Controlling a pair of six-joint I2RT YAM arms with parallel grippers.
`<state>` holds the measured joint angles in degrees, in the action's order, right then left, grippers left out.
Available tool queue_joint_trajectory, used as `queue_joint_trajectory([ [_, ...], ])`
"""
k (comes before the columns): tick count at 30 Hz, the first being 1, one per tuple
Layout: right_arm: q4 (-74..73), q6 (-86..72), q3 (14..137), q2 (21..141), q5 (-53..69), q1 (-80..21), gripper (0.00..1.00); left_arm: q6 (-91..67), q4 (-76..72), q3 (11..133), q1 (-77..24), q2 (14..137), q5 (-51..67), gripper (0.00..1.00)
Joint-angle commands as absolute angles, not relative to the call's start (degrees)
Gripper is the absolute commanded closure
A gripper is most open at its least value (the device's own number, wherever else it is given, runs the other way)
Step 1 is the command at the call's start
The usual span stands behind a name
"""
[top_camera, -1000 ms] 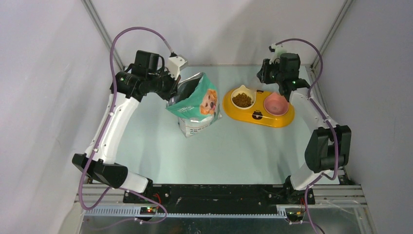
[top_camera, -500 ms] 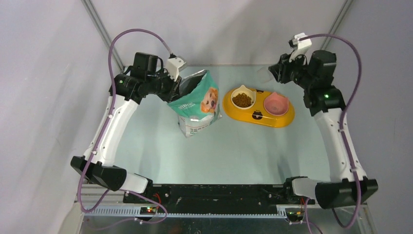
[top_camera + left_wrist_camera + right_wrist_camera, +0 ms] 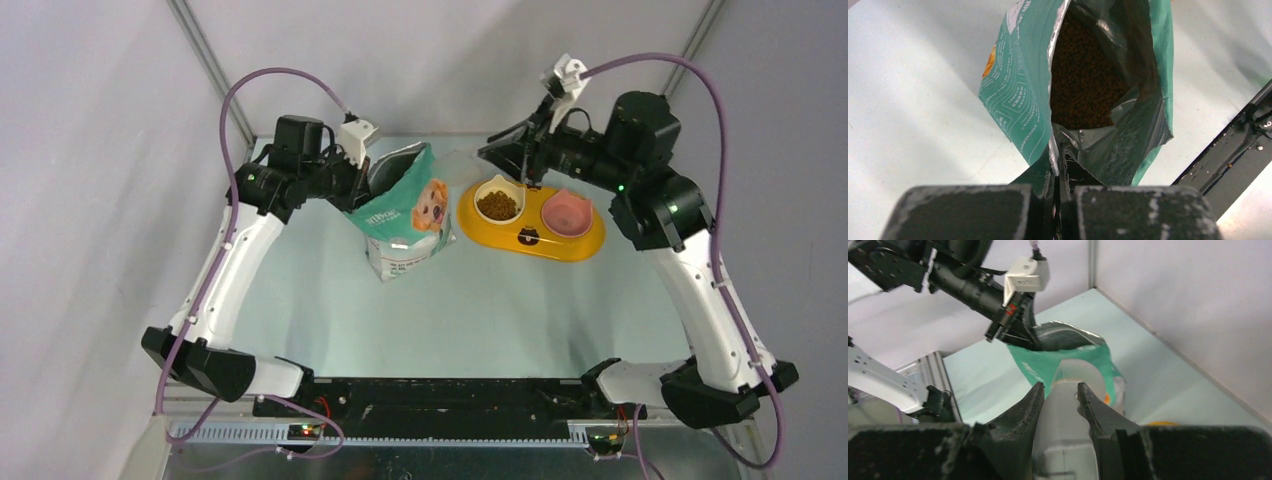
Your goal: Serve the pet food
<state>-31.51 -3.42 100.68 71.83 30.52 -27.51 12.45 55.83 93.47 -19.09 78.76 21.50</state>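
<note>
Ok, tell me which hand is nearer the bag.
Left. The left hand is shut on the bag's open rim. The right hand, holding the scoop, is apart from the bag, to its right near the feeder's far edge.

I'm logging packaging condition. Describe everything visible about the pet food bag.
The pet food bag is teal and white with a golden dog printed on its front and a silvery lining. It stands upright on the table, left of the yellow feeder, mouth open, brown kibble inside. The left gripper pinches its top edge, shut.
</note>
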Motion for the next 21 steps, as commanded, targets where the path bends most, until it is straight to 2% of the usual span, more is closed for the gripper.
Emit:
queue_joint_trajectory([
  [1, -30.28, -6.13, 107.37, 76.8, 27.69, -33.2, 1.0, 8.59, 49.52, 91.67, -18.78, 74.9, 26.13, 1.0],
  [7, -30.64, -4.81, 116.86, 84.34, 25.38, -38.64, 1.0, 3.34, 42.73, 90.25, -18.8, 73.61, 32.46, 1.0],
  [13, -31.63, 0.26, 119.83, 88.38, 18.16, -42.23, 1.0, 0.85, 42.42, 91.2, -18.81, 73.04, 34.56, 1.0],
  [21, -34.97, 8.79, 111.64, 83.84, 8.32, -45.33, 1.0, -1.86, 43.06, 91.14, -19.15, 71.08, 29.52, 1.0],
])
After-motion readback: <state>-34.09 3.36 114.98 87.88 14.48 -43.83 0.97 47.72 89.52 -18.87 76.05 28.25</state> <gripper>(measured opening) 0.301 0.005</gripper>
